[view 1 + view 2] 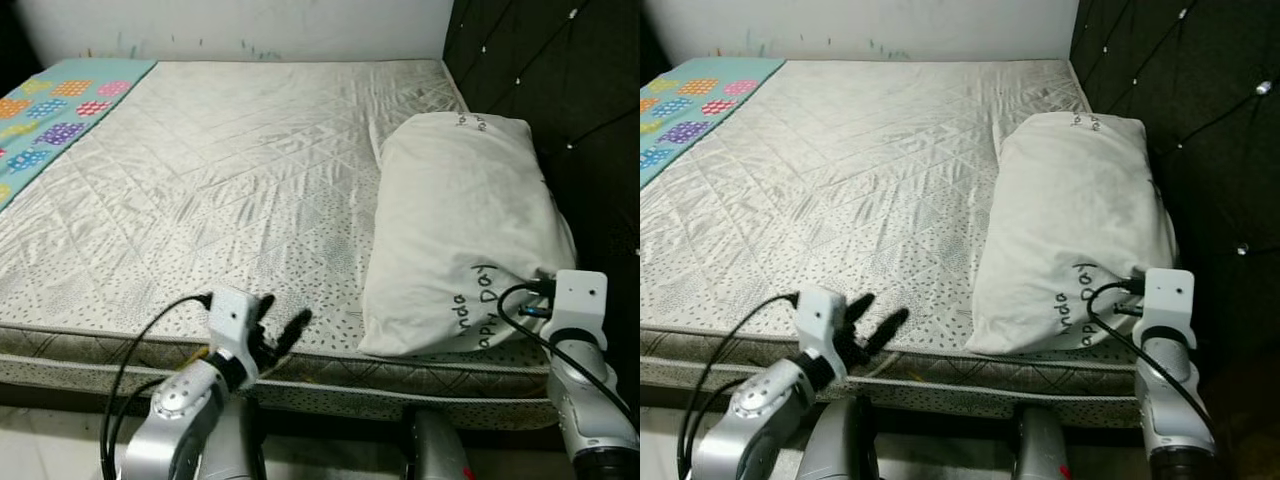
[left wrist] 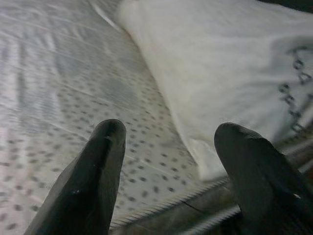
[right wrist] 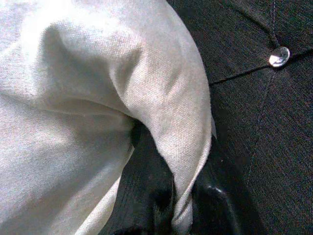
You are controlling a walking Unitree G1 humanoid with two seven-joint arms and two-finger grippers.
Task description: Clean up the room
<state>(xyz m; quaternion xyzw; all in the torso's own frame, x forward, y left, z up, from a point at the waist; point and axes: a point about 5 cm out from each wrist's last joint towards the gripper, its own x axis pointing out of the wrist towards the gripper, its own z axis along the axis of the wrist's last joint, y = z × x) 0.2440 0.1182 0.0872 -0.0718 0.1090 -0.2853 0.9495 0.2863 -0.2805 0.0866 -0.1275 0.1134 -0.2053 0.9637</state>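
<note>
A white pillow point(image 1: 460, 220) with dark lettering lies along the right side of the bare quilted mattress point(image 1: 220, 180), against the headboard. My right gripper point(image 3: 181, 205) is at the pillow's near right corner, shut on a fold of its cover; in the left eye view the right wrist point(image 1: 578, 295) stands beside that corner with its fingers hidden behind the fabric. My left gripper point(image 1: 285, 310) hovers over the mattress's front edge, left of the pillow. It is open, and in the left wrist view its two black fingers point(image 2: 98, 166) are spread with nothing between them.
A dark tufted headboard point(image 1: 560, 90) with metal studs runs along the right. A teal sheet with colourful patches point(image 1: 50, 110) covers the bed's far left corner. A white wall closes the far side. Pale floor shows below the mattress edge.
</note>
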